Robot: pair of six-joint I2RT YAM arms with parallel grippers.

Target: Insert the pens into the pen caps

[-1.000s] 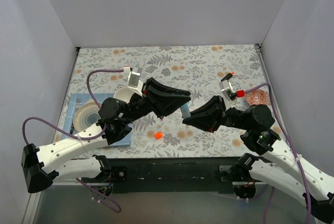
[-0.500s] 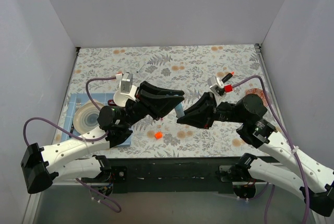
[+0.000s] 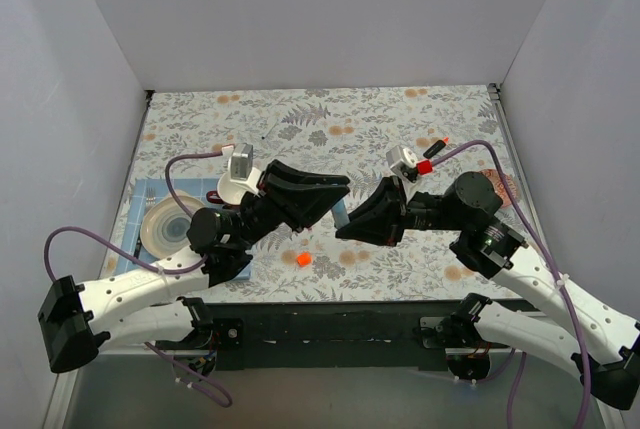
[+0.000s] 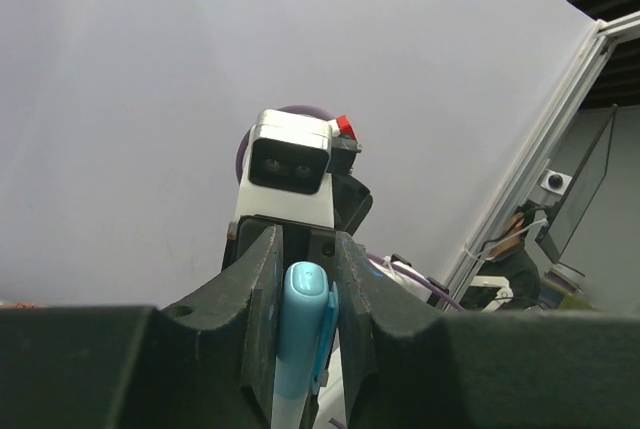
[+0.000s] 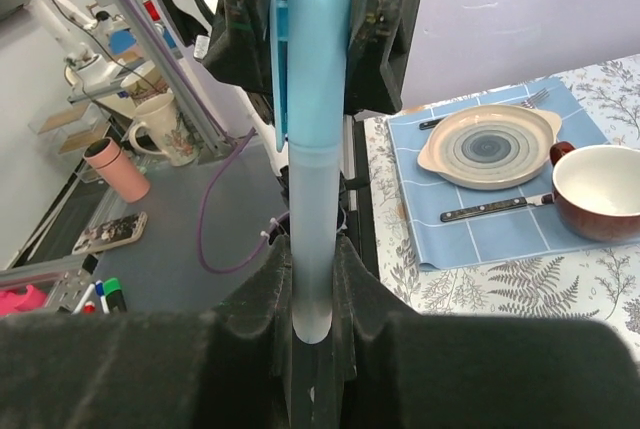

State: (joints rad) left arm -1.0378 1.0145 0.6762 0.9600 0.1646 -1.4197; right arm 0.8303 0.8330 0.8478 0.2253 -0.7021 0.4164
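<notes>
A light blue pen [image 5: 312, 239] hangs above the table between my two grippers. My right gripper [image 5: 313, 269] is shut on its pale barrel. The pen's light blue clip cap [image 4: 300, 329] covers the far end, and my left gripper [image 4: 305, 249] is shut on it. From above, the left gripper [image 3: 338, 192] and right gripper [image 3: 345, 227] nearly meet tip to tip and hide most of the pen. A small orange cap [image 3: 303, 259] lies on the patterned cloth below them. A black pen with an orange-red end [image 3: 436, 147] lies at the back right.
A blue mat [image 3: 145, 211] at the left carries a plate [image 5: 490, 144], a knife [image 5: 495, 209] and a bowl [image 5: 600, 189]. A small orange patterned dish [image 3: 497, 187] sits at the right, partly behind my right arm. White walls enclose three sides.
Both grippers have drifted slightly left. The stretch of pen that showed between them a second ago still shows. The right wrist has swung slightly leftward.
</notes>
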